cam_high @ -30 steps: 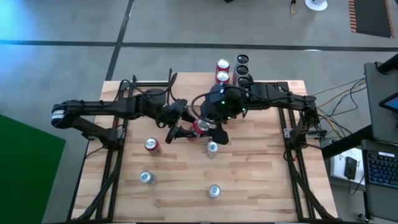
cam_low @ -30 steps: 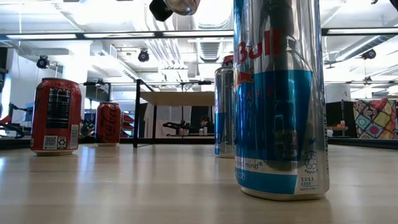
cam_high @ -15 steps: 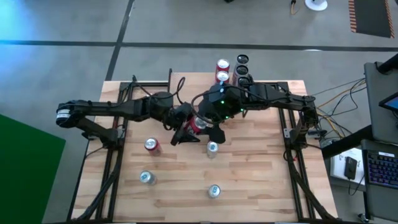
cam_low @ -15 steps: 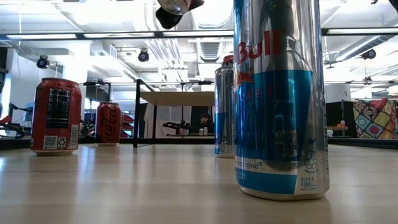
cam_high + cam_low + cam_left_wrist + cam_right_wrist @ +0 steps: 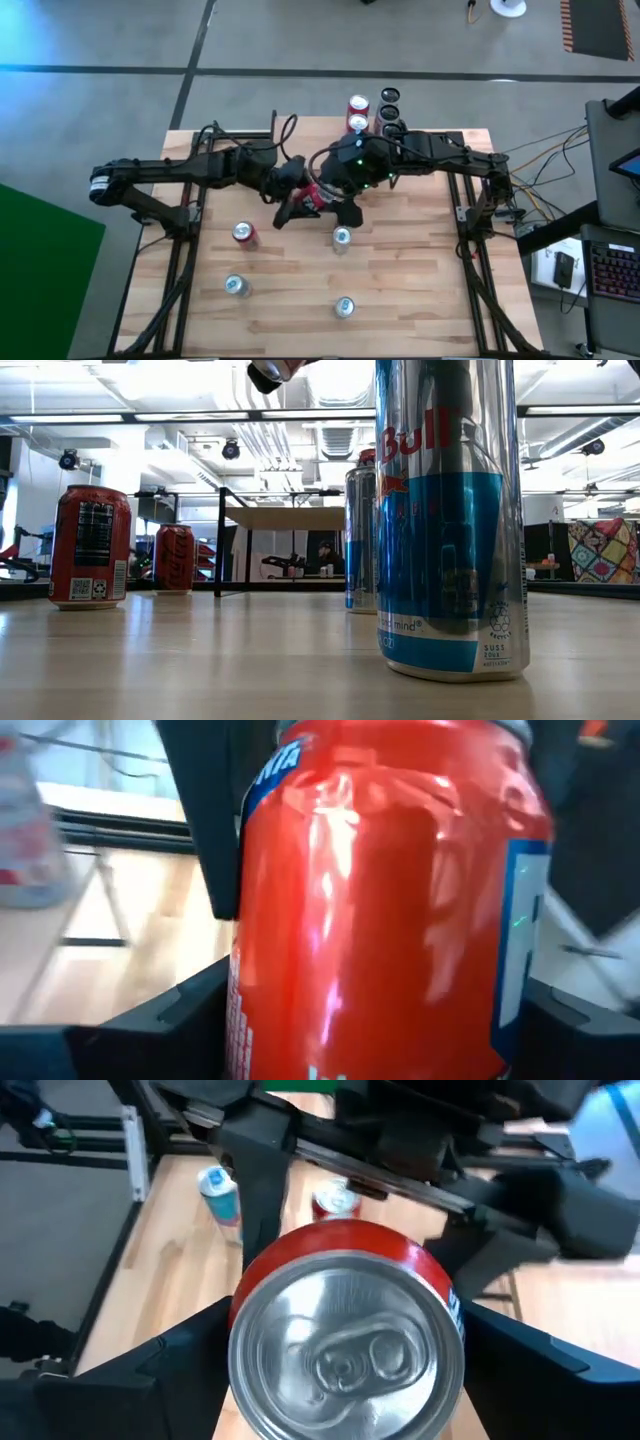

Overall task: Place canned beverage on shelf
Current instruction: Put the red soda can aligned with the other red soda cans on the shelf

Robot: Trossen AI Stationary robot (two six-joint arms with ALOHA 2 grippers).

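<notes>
A red canned beverage point(image 5: 313, 194) is held above the table centre, while the light-wood shelf point(image 5: 285, 517) on black legs is seen beyond.

Red can point(image 5: 380, 910), silver top; silver-blue can point(image 5: 452, 520); light-wood shelf point(image 5: 283, 517).

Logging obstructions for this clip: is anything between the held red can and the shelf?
Nothing visible blocks it. Both grippers, left and right, meet at the red can in the air mid-table. The shelf stands at the far edge.
</notes>
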